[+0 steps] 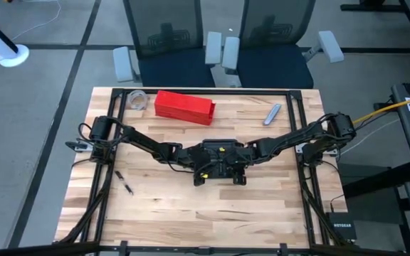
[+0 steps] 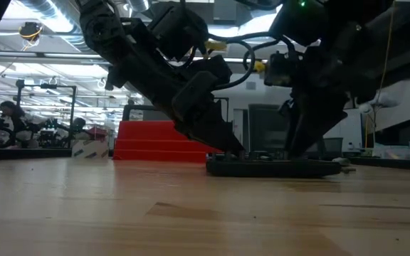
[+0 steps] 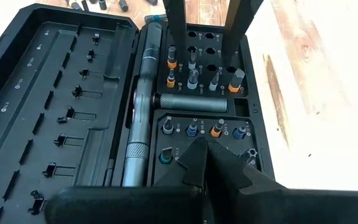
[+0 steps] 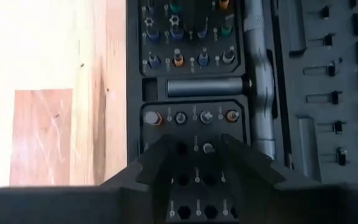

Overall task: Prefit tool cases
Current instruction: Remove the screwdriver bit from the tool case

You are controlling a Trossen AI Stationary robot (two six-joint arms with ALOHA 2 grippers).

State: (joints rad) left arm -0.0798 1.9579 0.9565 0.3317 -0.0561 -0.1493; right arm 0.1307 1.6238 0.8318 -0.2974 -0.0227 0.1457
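Note:
The black tool case [image 1: 219, 169] lies open and flat at the table's middle, showing its clip-lined lid half [image 3: 61, 106], a ratchet handle [image 3: 140, 124] along the hinge and gridded bit sockets [image 4: 194, 180]. Both arms meet over it. My left gripper [image 3: 202, 148] is shut, its tips down at a row of bits [image 3: 191, 129] in the case. My right gripper [image 4: 197, 152] is open, its fingers [image 3: 174, 25] standing down over the other bit block, one on each side of several sockets. The low view shows both reaching down to the case [image 2: 276, 168]. My left gripper comes slanting down from the table's left with shut tips at the bit block [image 3: 166, 155]. The tips hide the spot, and I cannot tell whether they touch a bit or the case. My right gripper's open fingers [image 4: 160, 155] reach slanting down into the socket block [image 4: 182, 149]; whether they touch it cannot be told.
A long red box [image 1: 184, 107] lies at the far side, with a clear round thing [image 1: 138, 99] to its left and a grey tool [image 1: 272, 114] far right. A dark pen-like thing lies near left. Two chairs stand beyond the far edge.

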